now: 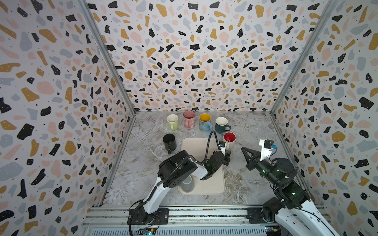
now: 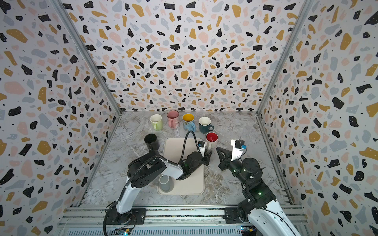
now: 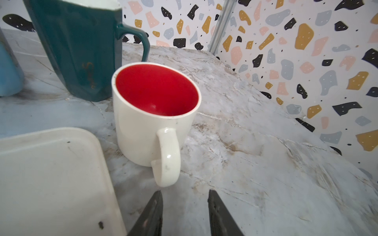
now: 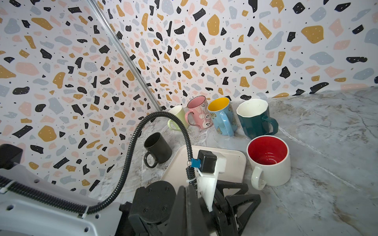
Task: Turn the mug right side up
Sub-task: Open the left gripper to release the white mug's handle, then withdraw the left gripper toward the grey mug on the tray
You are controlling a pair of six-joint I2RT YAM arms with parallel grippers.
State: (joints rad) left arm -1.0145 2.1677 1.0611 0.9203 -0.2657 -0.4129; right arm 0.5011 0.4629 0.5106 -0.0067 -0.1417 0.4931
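Mugs: seven. Six stand on the table (image 1: 143, 163) (green mug (image 1: 172, 121), pink mug (image 1: 189, 118), blue mug (image 1: 205, 122), teal mug (image 1: 222, 124), white mug (image 1: 229, 139), black mug (image 1: 169, 142)). The grey mug (image 1: 187, 183) sits on the tray (image 1: 196, 147). Trays: one. Robot arms: two (left arm (image 1: 178, 169), right arm (image 1: 274, 169)).

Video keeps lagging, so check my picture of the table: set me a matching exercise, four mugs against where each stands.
1 red-lined mug
2 grey mug
3 black mug
4 teal mug

A left of the tray
B on the tray
C back row, right end
D in front of the left gripper

Pairs: 1-D, 2-B, 3-A, 4-C
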